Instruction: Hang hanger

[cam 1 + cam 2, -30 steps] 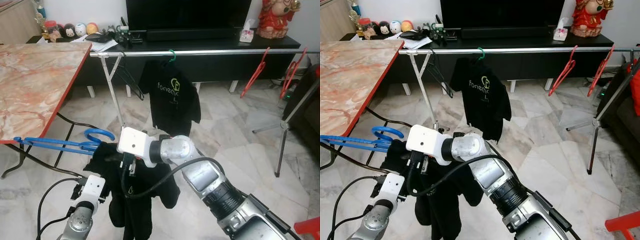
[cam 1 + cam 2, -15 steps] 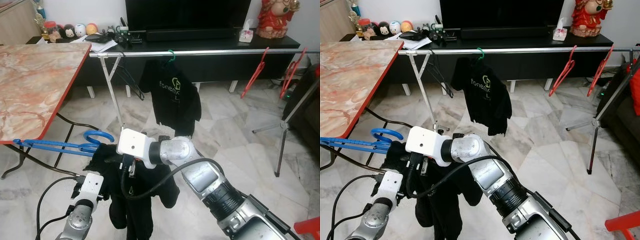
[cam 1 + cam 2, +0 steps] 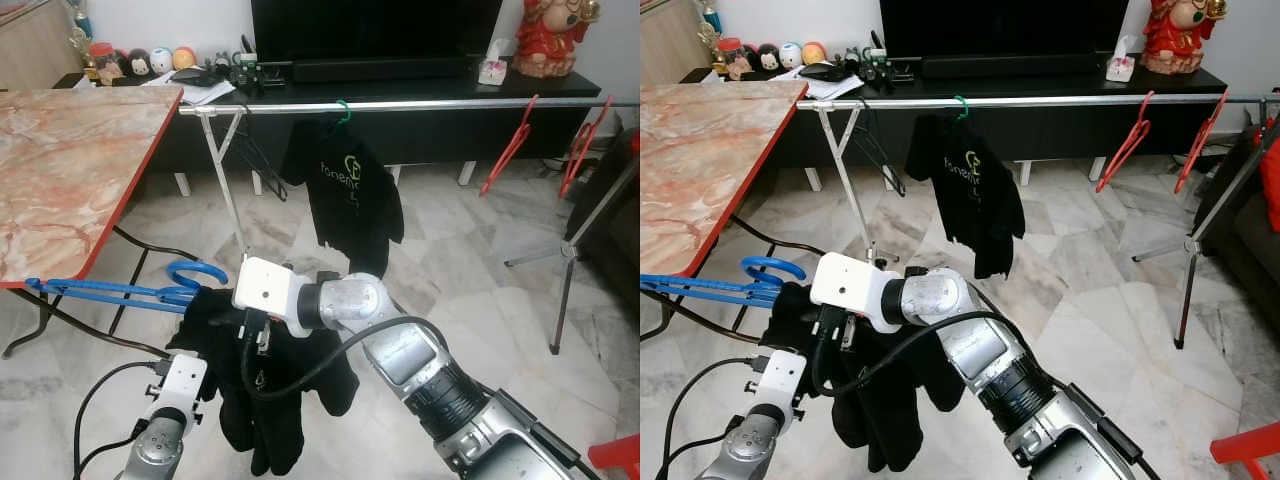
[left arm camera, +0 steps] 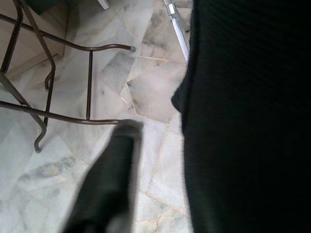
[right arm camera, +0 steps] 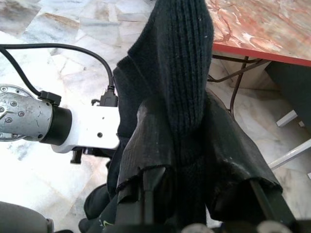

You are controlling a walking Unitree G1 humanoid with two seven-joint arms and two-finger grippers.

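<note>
Since one second ago, the left end effector (image 3: 195, 345) held its height; whether it is open cannot be told. Right end effector (image 5: 194, 160) stays clenched on the black knitted garment (image 3: 270, 385), draped on the blue plastic hanger (image 3: 130, 290) at 9 o'clock, near the marble tabletop (image 3: 70, 170).

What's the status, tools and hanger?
Right tool shut on black garment draped on blue hanger. Left tool beside the cloth, grip unclear. Rail ahead, already carrying a black shirt.
</note>
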